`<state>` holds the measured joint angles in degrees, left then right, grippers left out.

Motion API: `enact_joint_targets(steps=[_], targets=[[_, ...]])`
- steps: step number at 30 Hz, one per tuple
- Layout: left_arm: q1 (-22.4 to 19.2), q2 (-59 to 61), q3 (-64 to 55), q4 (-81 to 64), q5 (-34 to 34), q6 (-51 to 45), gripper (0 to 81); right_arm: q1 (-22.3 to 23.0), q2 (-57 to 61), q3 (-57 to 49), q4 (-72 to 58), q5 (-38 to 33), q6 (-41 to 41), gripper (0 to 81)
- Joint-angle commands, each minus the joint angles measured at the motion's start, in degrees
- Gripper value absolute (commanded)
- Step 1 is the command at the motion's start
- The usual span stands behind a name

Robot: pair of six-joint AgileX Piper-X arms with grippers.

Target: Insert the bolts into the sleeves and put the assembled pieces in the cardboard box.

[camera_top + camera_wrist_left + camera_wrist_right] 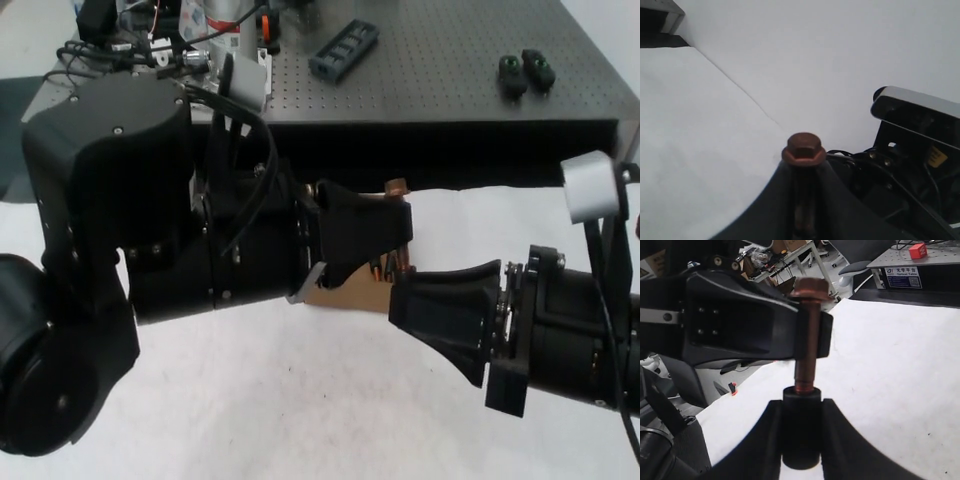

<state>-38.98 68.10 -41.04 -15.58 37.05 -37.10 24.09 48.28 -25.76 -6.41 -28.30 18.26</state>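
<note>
Your left gripper is clamped on the copper-coloured bolt. Its two black fingers press on the shank from either side just under the flanged hex head, which stands clear of the fingertips. Your right gripper is closed around the short black sleeve, one finger against each side, with the sleeve's open end facing the bolt. In the right wrist view the shank lines up with the sleeve and its free end meets the sleeve's mouth. You cannot tell how far in the tip sits, because the sleeve's rim hides it. In the high view the two grippers meet nose to nose over the middle of the white-covered bench. The left arm comes in from the left and the right arm from the right, and the bolt's head shows above the left gripper's fingers. Just beneath them you can see a patch of the brown cardboard box, mostly hidden by the left gripper, and you cannot make out what lies in it. Bolt and sleeve are both held up off the bench, neither of them resting in the box.
</note>
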Motion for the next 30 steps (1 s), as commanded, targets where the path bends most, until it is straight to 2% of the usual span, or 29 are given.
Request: enact_joint_targets(steps=[1, 2, 4, 6, 7, 8, 9, 14, 19, 22, 27, 30], targets=[[-0.11, -0.57, -0.21, -0.68, 2.78, -0.19, 1.5, -0.01, 0.7, -0.63, -1.82, -1.63, -1.37, 4.6], [-0.11, -0.57, -0.21, -0.51, 3.01, -0.19, 5.5, -0.01, 0.7, -0.63, -2.19, -2.26, -1.37, 4.6], [-0.11, -0.57, -0.21, 0.32, 3.02, -0.19, 19.3, -0.01, 0.7, -0.63, -2.53, -2.3, -1.37, 4.6], [-0.11, -0.57, -0.21, 1.33, 1.78, -0.19, 42.3, -0.15, 0.7, -0.63, -2.87, -1.95, -1.59, 4.6], [-0.11, -0.57, -0.21, 1.98, 0.5, -0.52, 50.5, -0.33, 0.7, -0.63, -3.43, -1.73, -1.57, 4.6], [-0.11, -0.57, -0.21, 2.81, -1.27, -1.28, 56.8, -0.72, 0.7, -0.63, -3.9, -0.94, -1.61, 4.6], [-0.11, -0.57, -0.21, 3.79, -2.86, -1.5, 58.2, -1.26, 0.7, -0.63, -4.2, 0.75, -1.61, 4.6], [-0.01, -0.57, -0.21, 7.22, -10.74, 2.65, 54.5, -5.31, 4.42, -1.6, -4.17, 9.85, -4.61, 4.6], [1.65, -0.57, -0.21, 10.96, -19.44, 7.05, 52.1, -8.05, 19.13, -8.25, -3.31, 12.57, -7.76, 4.6], [3.45, -0.57, -0.21, 14.68, -20.63, 9.4, 38.7, -8.03, 29.66, -14.98, -3.31, 15.08, -10.55, 4.6], [5.29, -1.8, -0.21, 21.44, -21.2, 15.24, 1.1, -8.03, 44.81, -27.65, 1.33, 18.78, -10.89, 4.6], [5.26, -3.67, -0.21, 25.42, -24.5, 20.35, 0.8, -8.03, 53.15, -35.57, 5.31, 21.38, -11.9, 4.6]])
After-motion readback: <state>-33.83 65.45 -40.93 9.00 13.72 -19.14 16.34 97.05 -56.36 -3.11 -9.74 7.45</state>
